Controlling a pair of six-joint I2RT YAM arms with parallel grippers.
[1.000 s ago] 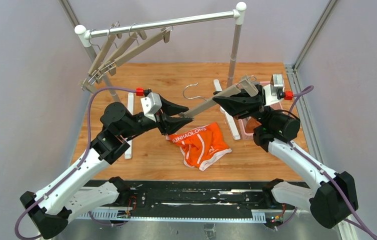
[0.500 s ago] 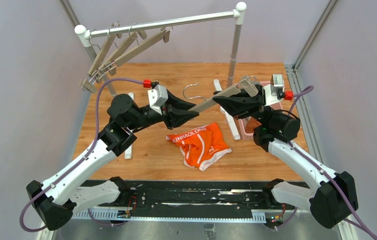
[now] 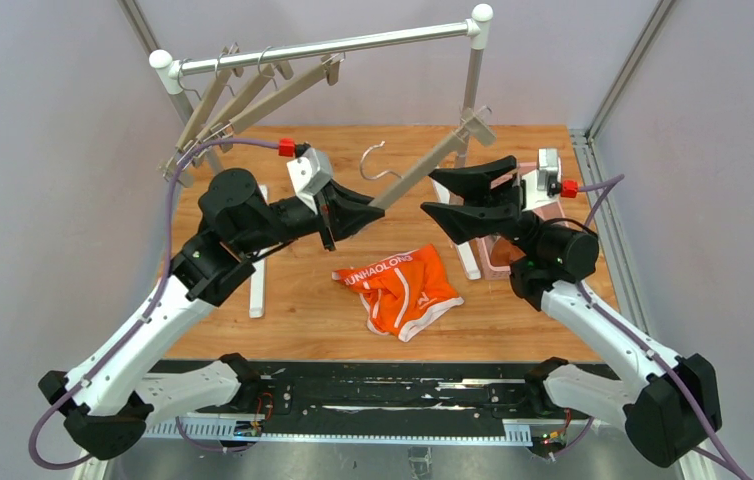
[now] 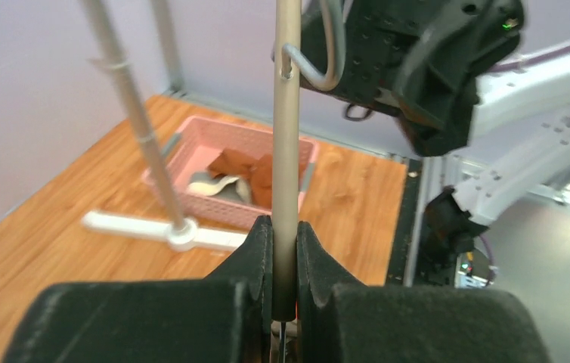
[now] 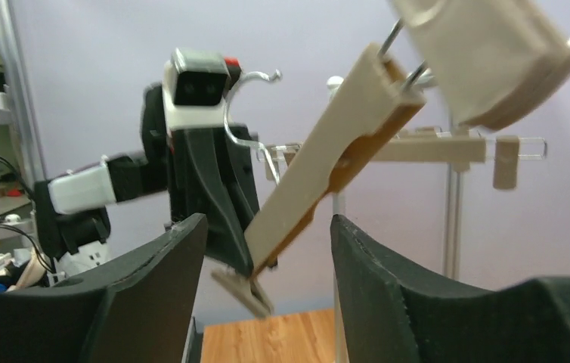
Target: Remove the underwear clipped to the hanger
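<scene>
Bright orange underwear with white lettering lies loose on the wooden table between the arms, free of any clip. A beige clip hanger slants above it, hook uppermost. My left gripper is shut on the lower end of the hanger's bar, which the pads pinch on both sides. My right gripper stands open just right of the bar. In the right wrist view the hanger runs down between its spread jaws without touching them.
A pink basket at the right holds rust-brown cloth with a pale band. It sits partly behind my right arm. The clothes rack at the back carries several empty hangers. Its white feet lie on the table.
My right gripper has opened and let go of the hanger. My left gripper has shut on the bar and risen, so the hanger's far end has swung up toward the rack post.
</scene>
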